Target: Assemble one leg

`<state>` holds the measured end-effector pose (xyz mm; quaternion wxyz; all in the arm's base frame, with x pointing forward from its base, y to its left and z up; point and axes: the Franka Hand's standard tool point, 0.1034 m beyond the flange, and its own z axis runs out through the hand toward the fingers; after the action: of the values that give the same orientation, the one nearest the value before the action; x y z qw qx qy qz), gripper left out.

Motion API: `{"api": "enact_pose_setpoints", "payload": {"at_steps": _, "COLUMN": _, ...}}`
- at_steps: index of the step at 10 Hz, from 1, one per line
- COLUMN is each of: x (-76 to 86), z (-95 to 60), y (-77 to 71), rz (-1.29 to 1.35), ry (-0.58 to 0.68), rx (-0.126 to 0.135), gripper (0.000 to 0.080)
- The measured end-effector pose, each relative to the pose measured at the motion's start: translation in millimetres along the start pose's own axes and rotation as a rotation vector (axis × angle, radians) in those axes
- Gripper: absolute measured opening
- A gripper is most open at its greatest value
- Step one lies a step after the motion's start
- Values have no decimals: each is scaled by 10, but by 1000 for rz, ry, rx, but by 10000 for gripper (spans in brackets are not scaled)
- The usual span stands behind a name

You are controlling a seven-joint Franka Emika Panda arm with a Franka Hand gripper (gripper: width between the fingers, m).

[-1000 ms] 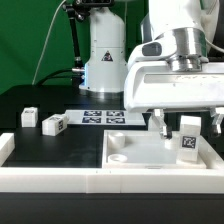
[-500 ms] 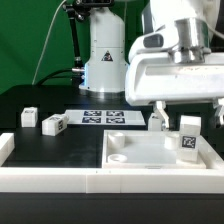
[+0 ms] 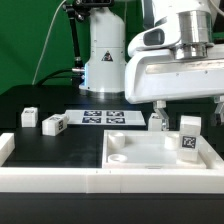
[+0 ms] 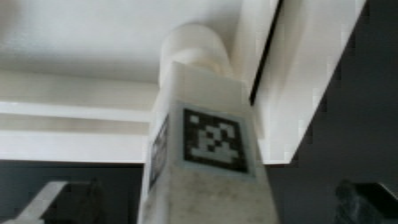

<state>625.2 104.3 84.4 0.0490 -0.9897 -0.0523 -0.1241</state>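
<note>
A white leg (image 3: pixel 188 137) with a square marker tag stands upright at the corner of the large white panel (image 3: pixel 150 155) on the exterior view's right. My gripper (image 3: pixel 188 112) hangs just above it, open and empty, with one finger (image 3: pixel 157 110) on either side of it. In the wrist view the leg (image 4: pixel 210 150) fills the middle, its far end against the white panel (image 4: pixel 89 60). The dark fingertips (image 4: pixel 63 200) stand well apart from the leg, not touching it. My gripper (image 4: pixel 210 210) is centred over the leg.
Two more legs (image 3: pixel 30 116) (image 3: pixel 53 124) lie on the black table at the exterior view's left, and a third (image 3: pixel 155 121) lies behind the panel. The marker board (image 3: pixel 103 117) lies at the back. A white U-shaped fence (image 3: pixel 50 178) runs along the front.
My gripper has risen a little, but its fingers still reach below the leg's top. The leg stays standing at the panel's corner.
</note>
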Motion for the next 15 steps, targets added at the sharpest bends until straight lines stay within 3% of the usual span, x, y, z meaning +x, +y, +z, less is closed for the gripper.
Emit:
{"api": "enact_pose_setpoints", "payload": {"at_steps": 3, "x": 90, "z": 21, "y": 122, "rz": 39, "ry": -270, "rx": 21, "gripper": 649}}
{"api": "enact_pose_setpoints", "payload": {"at_steps": 7, "x": 108, "z": 77, "y": 131, "rz": 63, "ry": -268, "rx": 15, "gripper": 649}}
{"api": "enact_pose_setpoints", "payload": {"at_steps": 9, "x": 106, "z": 79, "y": 133, "rz": 63, "ry": -269, "rx": 15, "gripper": 421}}
{"api": "enact_pose_setpoints", "payload": {"at_steps": 10, "x": 105, "z": 80, "y": 133, "rz": 63, "ry": -269, "rx": 15, "gripper": 237}}
{"api": "enact_pose_setpoints", "payload": {"at_steps": 11, "x": 105, "z": 80, "y": 133, "rz": 63, "ry": -269, "rx": 15, "gripper": 237}}
{"api": "enact_pose_setpoints", "payload": {"at_steps": 12, "x": 105, "z": 80, "y": 134, "rz": 63, "ry": -269, "rx": 15, "gripper": 103}}
{"api": "enact_pose_setpoints", "payload": {"at_steps": 13, "x": 105, "z": 80, "y": 134, "rz": 63, "ry": -269, "rx": 15, "gripper": 22}}
{"api": "enact_pose_setpoints", "payload": {"at_steps": 15, "x": 106, "z": 97, "y": 112, "rz": 105, "ry": -255, "rx": 5, "gripper": 7}}
